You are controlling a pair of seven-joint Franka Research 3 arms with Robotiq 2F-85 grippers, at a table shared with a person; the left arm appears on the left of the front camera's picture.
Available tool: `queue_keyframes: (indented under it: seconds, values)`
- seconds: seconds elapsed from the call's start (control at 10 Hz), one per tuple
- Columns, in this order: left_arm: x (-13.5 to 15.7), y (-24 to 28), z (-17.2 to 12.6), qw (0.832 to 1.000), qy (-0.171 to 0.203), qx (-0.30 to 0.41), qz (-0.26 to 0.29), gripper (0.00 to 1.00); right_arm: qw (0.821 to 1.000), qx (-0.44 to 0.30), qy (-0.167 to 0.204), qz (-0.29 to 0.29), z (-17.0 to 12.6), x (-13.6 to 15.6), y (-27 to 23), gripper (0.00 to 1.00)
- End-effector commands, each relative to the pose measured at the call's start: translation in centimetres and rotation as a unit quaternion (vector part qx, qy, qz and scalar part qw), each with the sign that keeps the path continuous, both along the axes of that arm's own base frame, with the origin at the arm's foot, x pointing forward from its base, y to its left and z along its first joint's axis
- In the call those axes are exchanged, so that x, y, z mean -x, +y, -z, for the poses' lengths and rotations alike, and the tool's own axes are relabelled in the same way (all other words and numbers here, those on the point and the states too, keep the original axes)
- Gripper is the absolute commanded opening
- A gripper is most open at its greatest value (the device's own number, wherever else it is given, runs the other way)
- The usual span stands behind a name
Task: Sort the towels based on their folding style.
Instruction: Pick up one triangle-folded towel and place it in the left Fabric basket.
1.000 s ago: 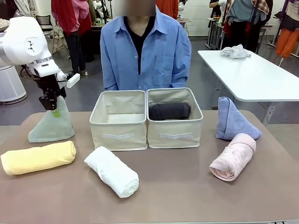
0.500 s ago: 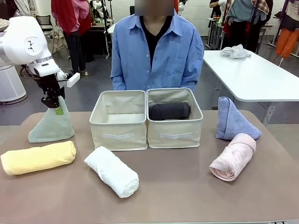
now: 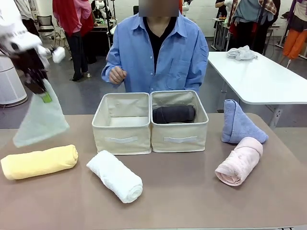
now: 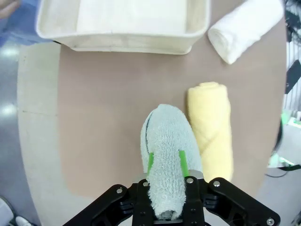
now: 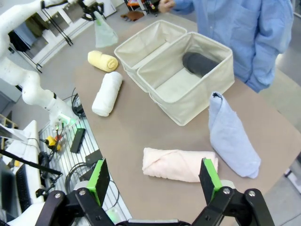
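Left fingers [image 4: 181,163] pinch the tip of the pale green triangular terry towel [image 3: 41,120]. It hangs clear of the brown desk [image 3: 192,191] at the left edge, above the yellow terry roll [image 3: 39,162]. Bare desk lies between it and the beige fabric boxes [image 3: 122,130]. Right fingers [image 5: 99,178] are spread wide over the pink terry roll [image 5: 178,165].

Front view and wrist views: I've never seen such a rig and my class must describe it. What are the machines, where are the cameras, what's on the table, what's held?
Two white robot arms with two-finger grippers share a brown table with a blue-shirted person. The front view faces that person; each wrist view looks along one gripper's fingers. The left gripper is shut on a pale green triangular terry towel, above the table. The right gripper is open, empty. On the table lie a yellow towel roll, a white roll, a pink roll, a blue triangular towel and two beige fabric boxes, one holding a dark grey roll.
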State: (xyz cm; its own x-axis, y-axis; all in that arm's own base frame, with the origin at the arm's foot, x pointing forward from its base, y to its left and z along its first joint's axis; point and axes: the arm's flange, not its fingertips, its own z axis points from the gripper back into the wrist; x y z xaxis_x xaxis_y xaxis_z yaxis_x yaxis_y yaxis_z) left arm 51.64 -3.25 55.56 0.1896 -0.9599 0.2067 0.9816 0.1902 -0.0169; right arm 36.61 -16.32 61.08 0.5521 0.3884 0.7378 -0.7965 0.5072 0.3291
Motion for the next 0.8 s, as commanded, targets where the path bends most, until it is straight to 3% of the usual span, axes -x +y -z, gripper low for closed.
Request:
queue_keyframes:
  seconds: [0.0, 0.2, 0.3, 0.5, 0.7]
  values:
    - [4.8, -0.3, -5.3, 0.998, -0.066, -0.015, -0.007, 0.18, 1.0, -0.012, -0.008, -0.005, -0.2, -0.1, 0.1, 1.0]
    - [7.6, 0.9, -8.6, 0.996, -0.078, -0.031, -0.014, 0.18, 1.0, -0.012, -0.008, -0.005, -0.2, -0.1, 0.1, 1.0]
    - [8.6, 4.9, -9.3, 0.998, -0.047, -0.04, -0.019, 0.18, 1.0, -0.012, -0.008, -0.005, -0.2, -0.1, 0.1, 1.0]
    - [15.7, 19.7, -12.7, 0.997, 0.052, 0.051, -0.022, 0.18, 1.0, -0.012, -0.008, -0.005, -0.2, -0.1, 0.1, 1.0]
    - [20.8, 28.1, -13.5, 0.986, 0.044, 0.145, -0.073, 0.18, 1.0, -0.012, -0.008, -0.005, -0.2, -0.1, 0.1, 1.0]
